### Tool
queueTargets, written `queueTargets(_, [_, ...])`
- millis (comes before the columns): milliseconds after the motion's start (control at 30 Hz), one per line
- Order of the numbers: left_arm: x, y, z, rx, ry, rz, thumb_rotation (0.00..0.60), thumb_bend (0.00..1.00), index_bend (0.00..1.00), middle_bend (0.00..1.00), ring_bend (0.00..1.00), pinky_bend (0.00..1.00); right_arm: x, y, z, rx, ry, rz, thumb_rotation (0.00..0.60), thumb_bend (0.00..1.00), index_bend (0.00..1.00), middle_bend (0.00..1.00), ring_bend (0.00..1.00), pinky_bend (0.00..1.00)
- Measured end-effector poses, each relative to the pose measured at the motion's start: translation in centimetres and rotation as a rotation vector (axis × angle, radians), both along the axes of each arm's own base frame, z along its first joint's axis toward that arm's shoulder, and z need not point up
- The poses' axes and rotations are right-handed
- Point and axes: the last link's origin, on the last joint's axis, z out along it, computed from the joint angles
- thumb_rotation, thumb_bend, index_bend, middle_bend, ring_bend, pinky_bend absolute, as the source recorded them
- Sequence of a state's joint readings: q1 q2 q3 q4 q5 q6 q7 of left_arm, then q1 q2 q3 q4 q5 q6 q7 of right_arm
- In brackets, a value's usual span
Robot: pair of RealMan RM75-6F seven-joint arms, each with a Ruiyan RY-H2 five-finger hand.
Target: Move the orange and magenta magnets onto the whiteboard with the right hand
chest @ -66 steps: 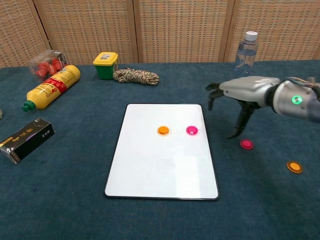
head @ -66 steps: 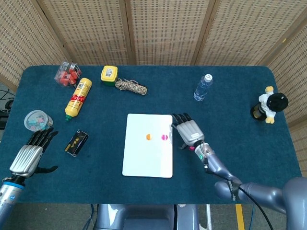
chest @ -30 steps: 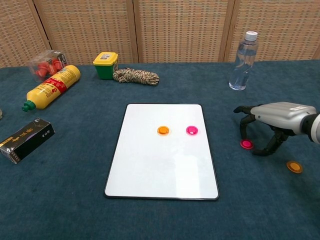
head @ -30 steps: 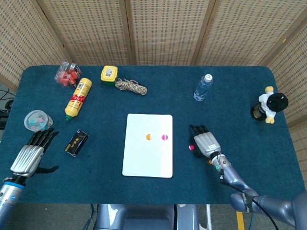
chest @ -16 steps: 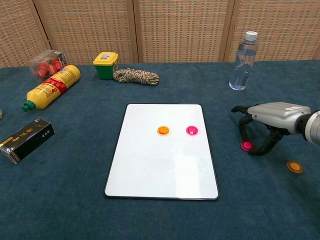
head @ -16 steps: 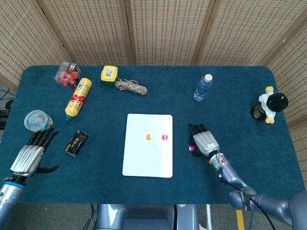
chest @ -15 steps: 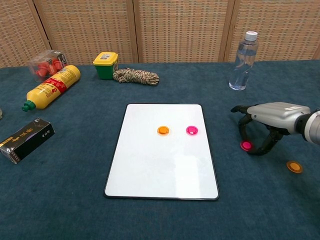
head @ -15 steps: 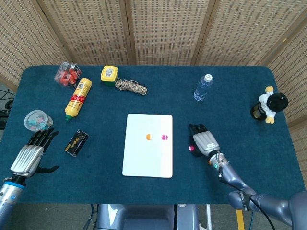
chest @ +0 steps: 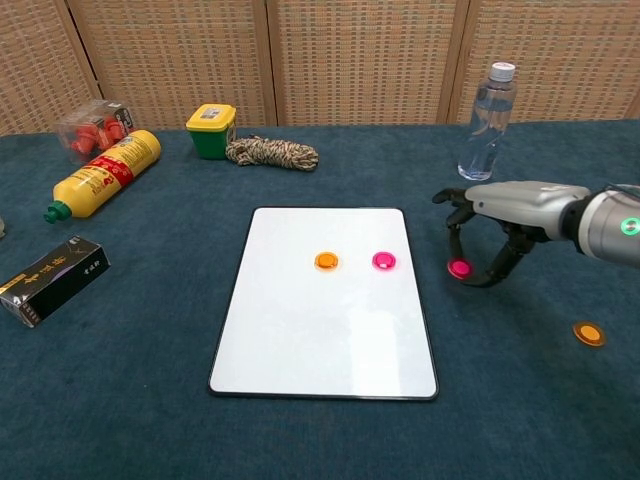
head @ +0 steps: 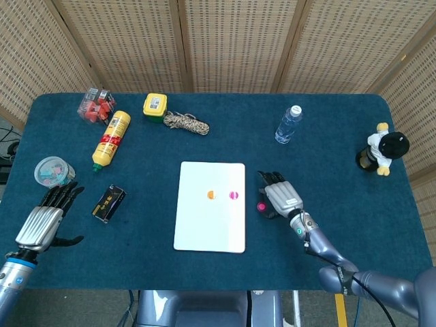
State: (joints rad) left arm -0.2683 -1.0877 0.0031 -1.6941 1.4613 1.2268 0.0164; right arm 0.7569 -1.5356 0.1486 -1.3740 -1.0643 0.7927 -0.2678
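Note:
My right hand [chest: 500, 222] [head: 279, 196] pinches a magenta magnet [chest: 459, 268] [head: 261, 206] a little above the cloth, just right of the whiteboard [chest: 320, 340] [head: 204, 228]. An orange magnet [chest: 326, 261] [head: 210, 195] and another magenta magnet [chest: 384, 261] [head: 234, 195] sit on the board's upper half. A second orange magnet [chest: 588, 334] lies on the cloth at the far right of the chest view. My left hand [head: 42, 221] rests open at the table's left edge.
A water bottle [chest: 485, 122] stands behind my right hand. A yellow bottle [chest: 102, 172], a black box [chest: 54, 277], a green-and-yellow container [chest: 212, 130] and a rope bundle [chest: 272, 153] lie at the left and back. A figurine [head: 383, 148] stands at the far right.
My right hand closed on the magenta magnet on the cloth, lifted it and carried it left toward the whiteboard. The left hand stayed still.

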Motion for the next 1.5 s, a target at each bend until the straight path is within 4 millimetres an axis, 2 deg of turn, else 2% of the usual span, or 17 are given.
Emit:
queueTargets(300, [-0.1,0.0,0.1,-0.001,-0.001,0.010,0.600,0.00,0.00,0.00,0.00,0.00,4.3,-0.4,-1.6,0.028,-0.013,0.044,0.600,0.37,0.60,0.00,0.00,0.00])
queueTargets(600, [-0.3,-0.1,0.3,-0.002,-0.011,0.015,0.600,0.00,0.00,0.00,0.00,0.00,6.8,0.2,-4.1,0.050,0.011,0.073,0.600,0.36,0.59,0.00,0.00,0.00])
queueTargets(700, [-0.2,-0.1,0.3,-0.004,-0.013,0.015,0.600,0.00,0.00,0.00,0.00,0.00,6.9,0.2,-4.5,0.046,0.024,0.071,0.600,0.33,0.46,0.00,0.00,0.00])
queueTargets(800, [-0.3,-0.1,0.3,-0.005,-0.012,0.015,0.600,0.00,0.00,0.00,0.00,0.00,6.9,0.2,-4.6,0.048,0.027,0.067,0.600,0.19,0.28,0.00,0.00,0.00])
queueTargets(967, [-0.2,-0.1,0.2,-0.006,-0.011,0.013,0.600,0.00,0.00,0.00,0.00,0.00,7.1,0.4,-4.4,0.056,0.006,0.067,0.600,0.07,0.20,0.00,0.00,0.00])
queueTargets(1033, [-0.2,-0.1,0.2,-0.005,-0.010,0.011,0.600,0.00,0.00,0.00,0.00,0.00,7.2,0.5,-4.3,0.055,-0.007,0.066,0.600,0.05,0.19,0.00,0.00,0.00])
queueTargets(1233, [-0.2,-0.1,0.2,-0.003,-0.010,0.014,0.600,0.00,0.00,0.00,0.00,0.00,7.4,0.6,-3.4,0.039,-0.033,0.073,0.600,0.05,0.18,0.00,0.00,0.00])
queueTargets(1333, [-0.2,-0.1,0.2,-0.004,-0.011,0.014,0.600,0.00,0.00,0.00,0.00,0.00,6.9,0.6,-2.4,0.018,-0.026,0.085,0.600,0.07,0.23,0.00,0.00,0.00])
queueTargets(1433, [-0.2,-0.1,0.2,-0.007,-0.011,0.012,0.600,0.00,0.00,0.00,0.00,0.00,5.1,0.8,-0.8,-0.005,0.018,0.093,0.600,0.17,0.34,0.00,0.00,0.00])
queueTargets(1500, [-0.2,-0.2,0.2,-0.007,-0.010,0.010,0.600,0.00,0.00,0.00,0.00,0.00,3.1,1.3,0.4,-0.014,0.053,0.088,0.600,0.23,0.38,0.00,0.00,0.00])
